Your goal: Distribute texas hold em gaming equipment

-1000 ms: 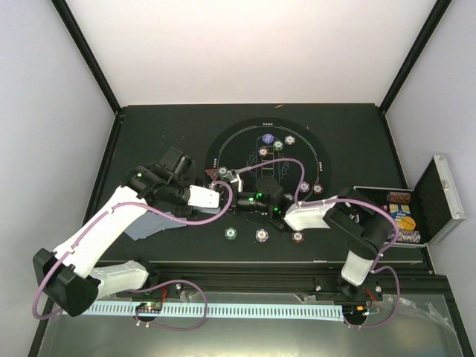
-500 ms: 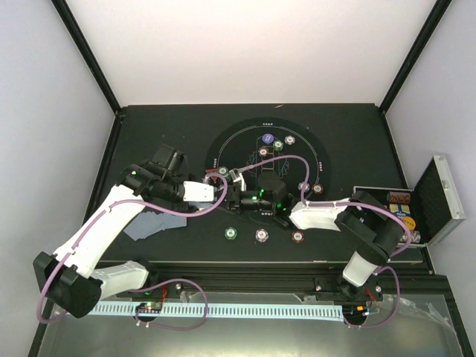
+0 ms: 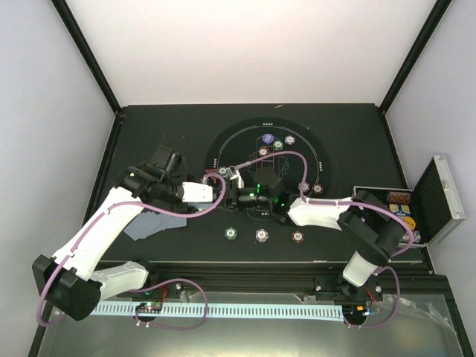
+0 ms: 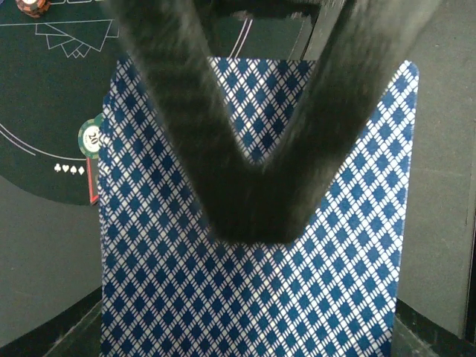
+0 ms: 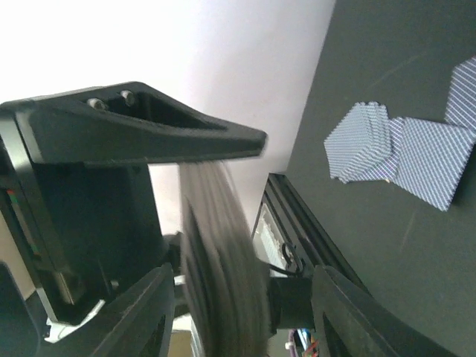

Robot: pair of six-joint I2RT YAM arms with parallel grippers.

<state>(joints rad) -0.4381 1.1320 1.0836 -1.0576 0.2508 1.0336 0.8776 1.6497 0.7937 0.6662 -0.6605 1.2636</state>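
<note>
One card [image 4: 186, 297] fills left wrist view (hidden overhead).

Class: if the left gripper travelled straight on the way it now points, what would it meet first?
Probably the right gripper, facing it close ahead. The left gripper is shut on a stack of cards whose far end points that way; the exact gap is unclear.

Overhead view down on table [image 3: 357, 141], wrist views close; cards [image 4: 253, 297] shared
</note>
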